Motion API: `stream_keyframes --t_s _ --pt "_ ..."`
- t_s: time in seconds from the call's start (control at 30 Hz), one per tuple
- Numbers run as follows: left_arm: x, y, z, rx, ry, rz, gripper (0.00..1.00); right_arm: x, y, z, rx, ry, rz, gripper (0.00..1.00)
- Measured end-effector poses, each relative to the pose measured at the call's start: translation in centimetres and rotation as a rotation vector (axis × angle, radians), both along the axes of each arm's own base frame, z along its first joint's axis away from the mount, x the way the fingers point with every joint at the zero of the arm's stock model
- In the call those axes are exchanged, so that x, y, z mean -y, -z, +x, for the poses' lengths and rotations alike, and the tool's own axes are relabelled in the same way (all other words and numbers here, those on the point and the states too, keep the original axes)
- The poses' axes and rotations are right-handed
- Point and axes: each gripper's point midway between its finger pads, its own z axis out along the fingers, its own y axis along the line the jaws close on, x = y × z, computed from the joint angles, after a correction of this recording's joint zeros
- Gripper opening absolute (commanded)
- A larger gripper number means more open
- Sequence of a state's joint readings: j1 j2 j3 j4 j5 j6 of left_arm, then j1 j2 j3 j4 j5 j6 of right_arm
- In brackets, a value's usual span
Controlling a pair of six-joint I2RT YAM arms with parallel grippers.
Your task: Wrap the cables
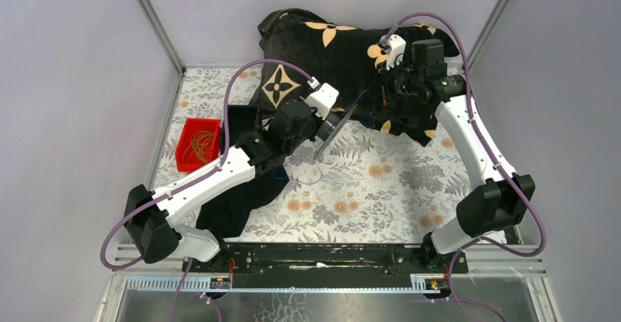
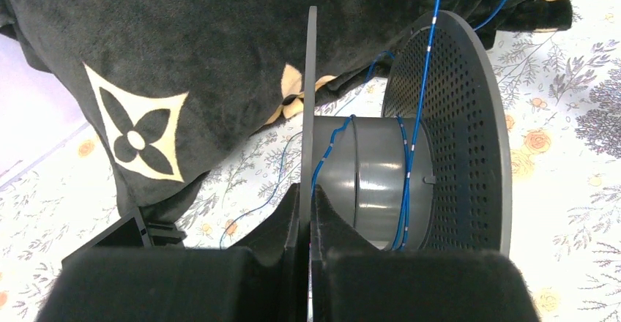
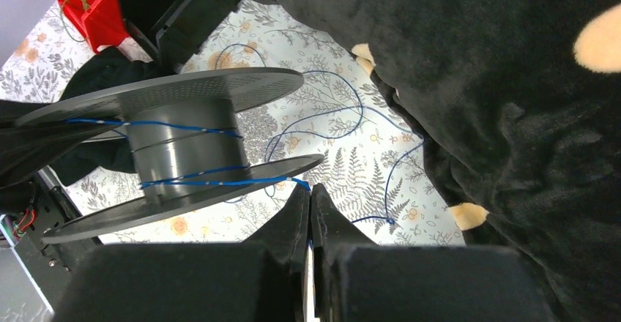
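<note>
The dark grey spool [image 1: 331, 133] hangs on edge over the middle of the table, with my left gripper [image 2: 309, 197] shut on its thin near flange [image 2: 310, 80]. A few turns of blue cable [image 2: 419, 110] lie round the grey hub [image 2: 377, 176]. In the right wrist view the spool [image 3: 176, 132] lies to the left. My right gripper [image 3: 310, 194] is shut on the blue cable [image 3: 220, 183], which runs taut from the hub to its fingertips. More loose cable [image 3: 344, 110] curls on the floral tabletop beyond. In the top view the right gripper [image 1: 381, 88] sits just right of the spool.
A large black cloth [image 1: 329, 51] with tan flower marks covers the back of the table and runs under the left arm. A red bin [image 1: 199, 143] holding orange-yellow wire stands at the left edge. Grey walls close in both sides of the floral table [image 1: 395, 183].
</note>
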State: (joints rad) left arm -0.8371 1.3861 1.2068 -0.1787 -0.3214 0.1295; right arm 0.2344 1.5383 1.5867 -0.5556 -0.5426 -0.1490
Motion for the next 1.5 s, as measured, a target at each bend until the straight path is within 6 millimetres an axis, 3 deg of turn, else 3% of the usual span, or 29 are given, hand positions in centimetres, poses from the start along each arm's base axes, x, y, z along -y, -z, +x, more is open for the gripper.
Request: stream_keyframes --t_s 0.2,0.57,0.93,1.2,1.5 --pt "0.6 -0.4 -0.3 -0.008 0.032 -0.014 0.00 0.5 1.6 0.9 -0.036 0.005 -0.009 0.00" --pt "1.5 -1.8 -1.0 -0.058 0.100 -0.081 0.00 1.1 2.5 1.0 -0.036 -0.015 -0.025 0.06" --pt "0.5 -2.7 -1.1 -0.126 0.107 -0.155 0.00 1.6 7.6 -0.7 -0.155 -0.050 0.002 0.16" --pt "-1.2 -3.6 -0.8 -0.170 0.079 -0.207 0.00 3.0 10.1 -1.1 -0.196 -0.028 0.005 0.34" --pt "-2.4 -5.8 -0.2 -0.158 0.056 -0.282 0.00 3.1 9.8 -1.4 -0.187 -0.045 0.021 0.60"
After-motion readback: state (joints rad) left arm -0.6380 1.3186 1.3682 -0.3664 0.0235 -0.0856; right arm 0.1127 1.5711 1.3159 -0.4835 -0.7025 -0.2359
